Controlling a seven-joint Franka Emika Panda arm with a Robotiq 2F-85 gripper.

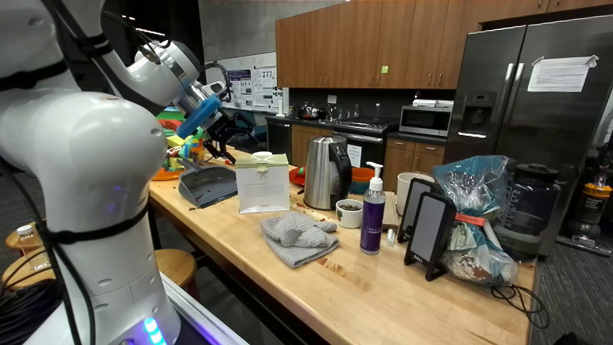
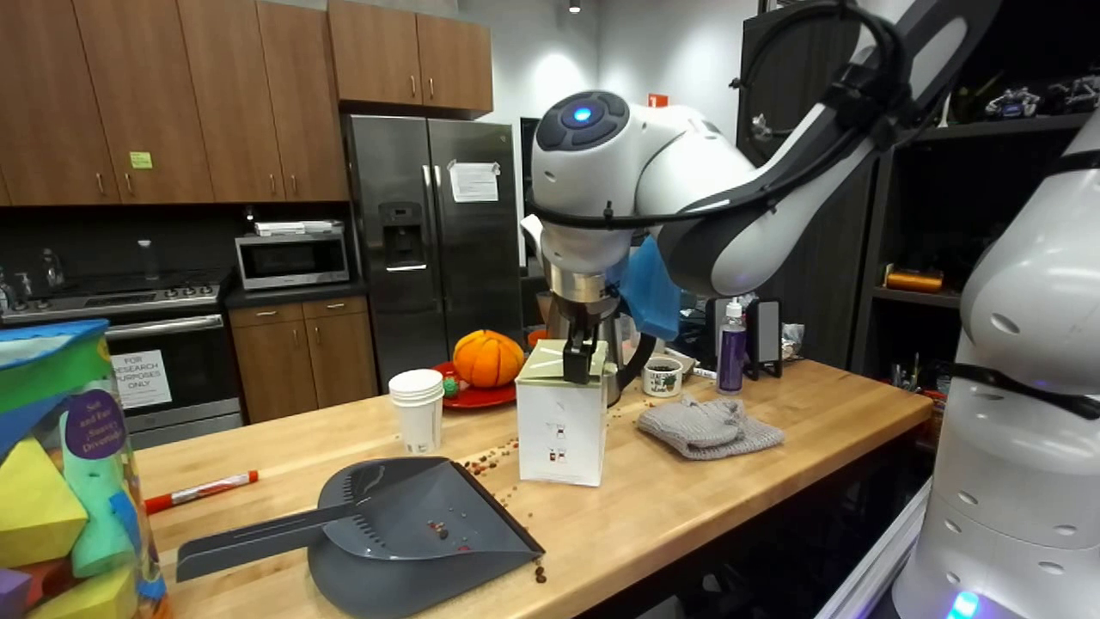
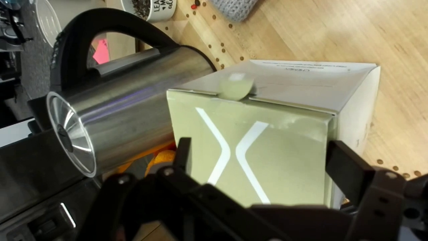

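Note:
A white box with a pale green lid (image 3: 284,147) stands upright on the wooden table, and it shows in both exterior views (image 1: 262,187) (image 2: 562,438). My gripper (image 3: 260,149) is open, with its two black fingers spread wide across the box's lid in the wrist view. One finger overlaps the lid's left edge and the other lies along its right edge. In an exterior view the gripper (image 2: 579,365) is in front of the box's upper part; I cannot tell whether it touches. A steel kettle (image 3: 133,103) with a black handle stands close beside the box.
A grey dustpan (image 2: 421,533) holding crumbs lies near the box. A grey cloth (image 1: 299,237), a small white cup (image 1: 349,214), a purple bottle (image 1: 372,215) and black speakers (image 1: 428,232) stand along the table. White paper cups (image 2: 418,413) and an orange pumpkin (image 2: 488,358) on a red plate are nearby.

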